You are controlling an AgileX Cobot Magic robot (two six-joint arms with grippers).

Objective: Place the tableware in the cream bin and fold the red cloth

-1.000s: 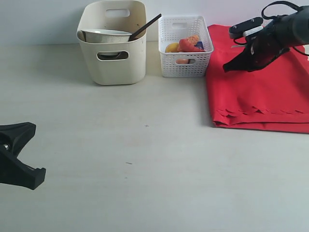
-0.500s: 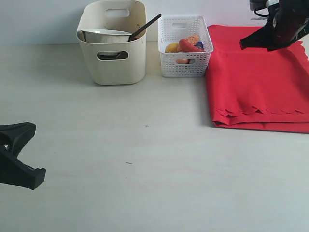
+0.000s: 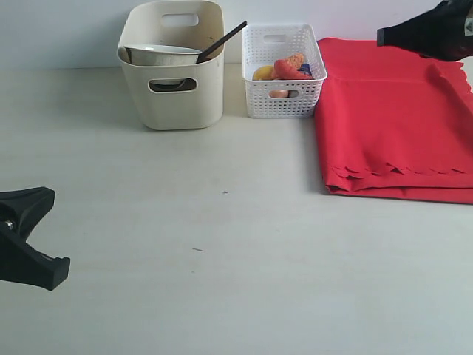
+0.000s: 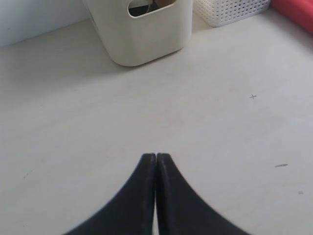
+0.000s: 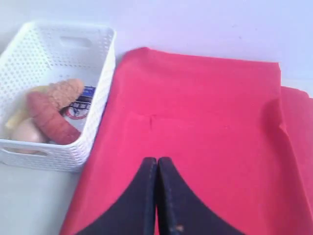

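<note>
The cream bin (image 3: 174,70) stands at the back left and holds tableware: a pale bowl (image 3: 161,54) and a dark utensil handle (image 3: 222,41) sticking out over its rim. The red cloth (image 3: 392,126) lies folded at the right, its scalloped edge toward the front. My right gripper (image 3: 383,35) hangs above the cloth's far part, shut and empty; in the right wrist view its fingertips (image 5: 156,160) are pressed together over the red cloth (image 5: 205,107). My left gripper (image 4: 156,156) is shut and empty over bare table, well in front of the cream bin (image 4: 146,29).
A white lattice basket (image 3: 283,70) with food items stands between the bin and the cloth, touching the cloth's left edge. The pale table (image 3: 222,222) stretches wide in front. A wall runs along the back.
My right gripper has risen and moved back and to the right, away from the cloth's middle. The left arm has not moved.
</note>
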